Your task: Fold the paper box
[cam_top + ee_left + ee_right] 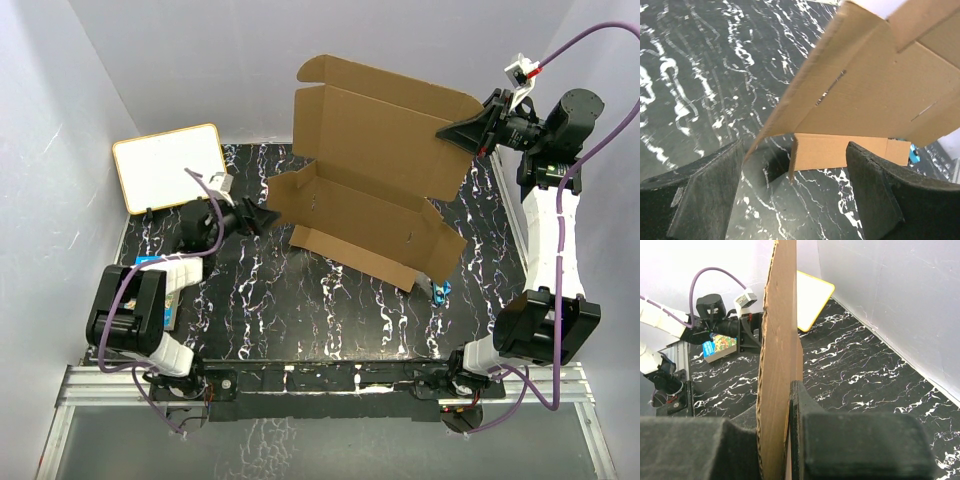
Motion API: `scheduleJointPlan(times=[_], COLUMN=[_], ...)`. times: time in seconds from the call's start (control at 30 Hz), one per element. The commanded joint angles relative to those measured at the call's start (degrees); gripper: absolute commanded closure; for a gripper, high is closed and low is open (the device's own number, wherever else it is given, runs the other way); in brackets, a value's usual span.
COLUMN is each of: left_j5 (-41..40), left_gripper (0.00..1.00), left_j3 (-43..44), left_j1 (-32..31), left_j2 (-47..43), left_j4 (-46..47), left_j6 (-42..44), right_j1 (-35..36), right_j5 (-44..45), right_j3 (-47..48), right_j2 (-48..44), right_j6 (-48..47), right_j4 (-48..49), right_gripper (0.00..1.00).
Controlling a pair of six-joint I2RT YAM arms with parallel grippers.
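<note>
The paper box (pixel 370 190) is a brown corrugated sheet, partly raised: its big back panel stands up and its lower part rests on the black marbled table (pixel 300 310). My right gripper (pixel 462 133) is shut on the raised panel's right edge, seen edge-on in the right wrist view (pixel 777 365). My left gripper (pixel 268 218) is open, low over the table at the box's left corner. In the left wrist view the box (pixel 875 85) hangs over the gap between my left fingers (pixel 710 195), with a small flap's edge just ahead.
A white board with a tan frame (pixel 170 165) leans at the back left. A colourful book (pixel 160 280) lies by the left arm. A small blue object (pixel 441 291) lies by the box's near right corner. Grey walls close in the sides.
</note>
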Motion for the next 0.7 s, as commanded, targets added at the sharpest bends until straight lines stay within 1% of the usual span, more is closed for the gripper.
scheduleJointPlan(times=[0.0, 0.07, 0.17, 0.3, 0.37, 0.4, 0.47, 0.5, 0.67], left_j5=[-6.42, -8.17, -8.15, -6.02, -5.66, -5.35, -4.63, -4.37, -3.55], left_gripper=[0.21, 0.26, 0.39, 0.65, 0.77, 0.85, 0.97, 1.00, 1.00], left_j3=[3.58, 4.76, 7.11, 9.53, 9.47, 9.16, 8.10, 7.41, 4.61], left_j1=[-4.58, -4.74, -4.84, -4.92, -4.87, -4.89, -4.96, -5.00, -6.15], left_j2=[0.69, 1.87, 3.64, 4.90, 4.25, 3.48, 1.73, 0.64, -6.11], left_j4=[0.37, -0.07, -1.96, -3.57, -4.00, -4.34, -5.11, -5.45, -8.85], left_j6=[10.00, 10.07, 10.53, 10.23, 10.27, 10.42, 10.72, 10.80, 12.32], right_j1=[-0.14, -0.14, -0.14, -0.09, -0.14, -0.14, -0.18, -0.19, -0.20], right_j5=[-0.52, -0.49, -0.50, -0.43, -0.45, -0.41, -0.24, -0.04, 1.43], right_j3=[0.65, 0.35, -0.11, -0.64, -0.67, -0.67, -0.76, -0.80, -0.71], right_j2=[-1.94, -2.02, -2.03, -2.03, -1.95, -1.87, -1.71, -1.61, -1.12], right_j6=[1.04, 1.00, 0.78, 0.51, 0.40, 0.31, 0.06, -0.18, -4.75], right_j4=[3.78, 3.76, 3.86, 3.85, 3.79, 3.78, 3.77, 3.65, -0.91], right_gripper=[0.92, 0.92, 0.92, 0.92, 0.92, 0.92, 0.92, 0.92, 0.92])
